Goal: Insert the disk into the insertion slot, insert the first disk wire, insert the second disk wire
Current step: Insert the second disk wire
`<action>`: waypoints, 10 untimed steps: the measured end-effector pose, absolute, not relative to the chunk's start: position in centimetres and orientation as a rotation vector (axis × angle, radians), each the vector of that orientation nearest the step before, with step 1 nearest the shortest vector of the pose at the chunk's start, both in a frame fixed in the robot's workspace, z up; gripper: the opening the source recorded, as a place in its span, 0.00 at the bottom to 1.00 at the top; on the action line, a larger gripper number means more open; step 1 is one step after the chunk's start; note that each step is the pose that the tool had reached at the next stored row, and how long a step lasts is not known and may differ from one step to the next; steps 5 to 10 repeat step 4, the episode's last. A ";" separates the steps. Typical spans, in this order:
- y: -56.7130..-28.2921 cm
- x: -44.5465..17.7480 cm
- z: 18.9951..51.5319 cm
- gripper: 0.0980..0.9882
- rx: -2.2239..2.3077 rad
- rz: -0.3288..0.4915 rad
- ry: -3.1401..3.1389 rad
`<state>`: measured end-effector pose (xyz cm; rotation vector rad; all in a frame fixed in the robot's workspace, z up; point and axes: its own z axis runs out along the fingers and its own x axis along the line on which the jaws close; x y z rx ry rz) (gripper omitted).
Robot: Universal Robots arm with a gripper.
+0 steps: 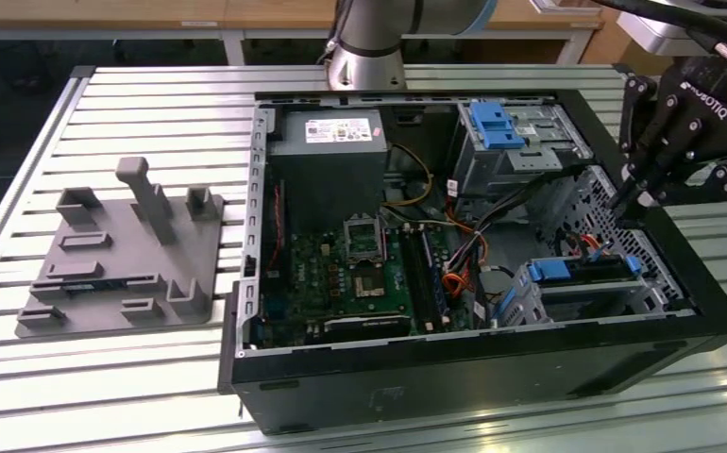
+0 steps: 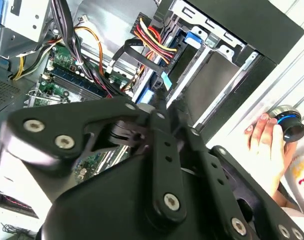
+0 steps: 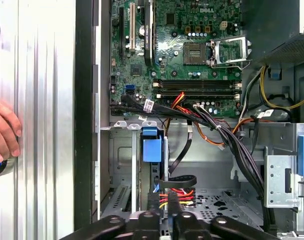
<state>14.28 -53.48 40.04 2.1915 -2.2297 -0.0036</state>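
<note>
While our gripper (image 1: 628, 203) hangs inside the open case, we see its fingers closing on nothing. We find the disk (image 1: 581, 272) seated in the insertion slot (image 1: 597, 294), just below those fingers.

My black metal gripper (image 2: 159, 102) hangs over the open computer case, its linkages crowding my sight, fingers drawing together at the tip beside a bundle of red, yellow and black wires (image 2: 149, 40). Nearby lies the green motherboard (image 2: 66, 82). A person's hand (image 2: 267, 145) rests outside the case on a blue-ringed knob (image 2: 289, 122).
</note>
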 end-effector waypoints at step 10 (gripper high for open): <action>-53.5 14.3 40.1 0.01 2.192 -0.004 -2.230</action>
